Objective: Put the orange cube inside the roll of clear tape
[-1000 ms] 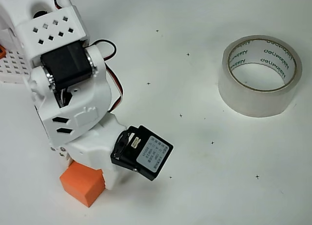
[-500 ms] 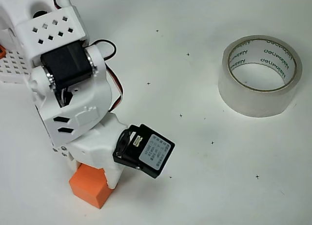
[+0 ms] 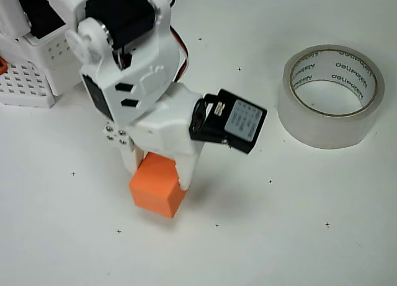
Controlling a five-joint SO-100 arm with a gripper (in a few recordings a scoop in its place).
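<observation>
Overhead view, gripper (image 3: pixel 158 169) with orange cube (image 3: pixel 157 186) moved nearer roll of clear tape (image 3: pixel 330 97)

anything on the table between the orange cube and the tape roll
In the overhead view, no object: bare white table with tiny dark marks lies between the orange cube and the roll of clear tape.

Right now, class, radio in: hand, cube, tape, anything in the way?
Hand shut on the orange cube. Roll of clear tape flat at right, hole unfilled. Bare table between them.
</observation>
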